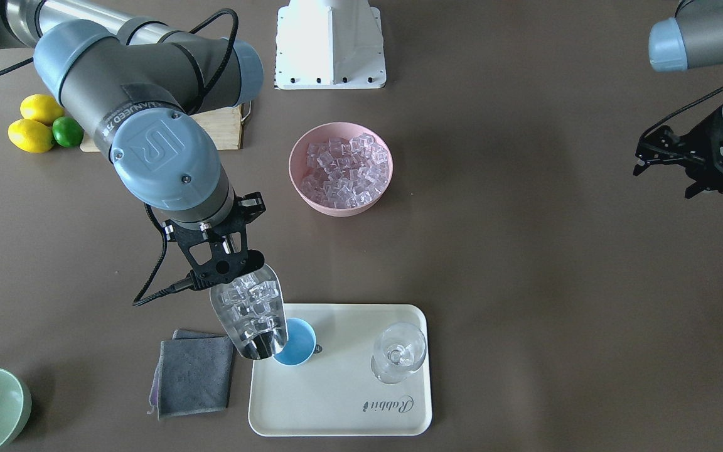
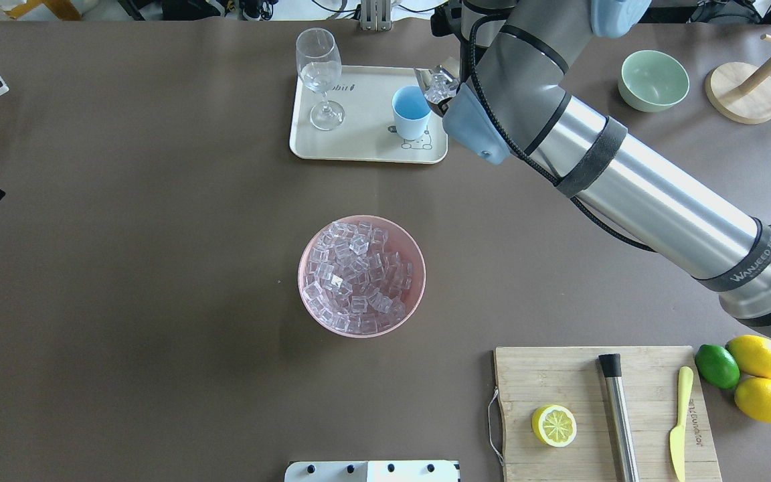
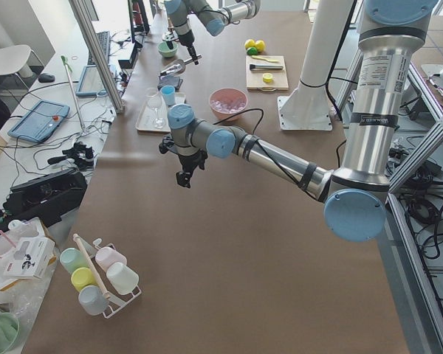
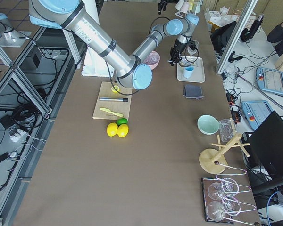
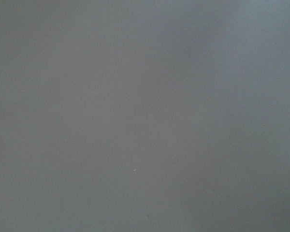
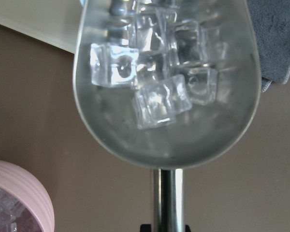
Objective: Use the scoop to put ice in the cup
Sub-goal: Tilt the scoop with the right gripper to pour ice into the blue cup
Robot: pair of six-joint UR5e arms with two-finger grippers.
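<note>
Right gripper (image 1: 226, 271) pinches the rod handle of a shiny steel scoop (image 1: 251, 317) holding clear ice cubes (image 6: 157, 99). Beyond it, the scoop's lip overhangs a small light-blue cup (image 1: 297, 344).

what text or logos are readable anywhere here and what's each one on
"Rabbit" in script, on the cream tray.
"WANJECO", roughly, on the strap round the right arm.
"UR" logo, on that arm's joint cap.
Print on the wooden cutting board: too small to read.
</note>
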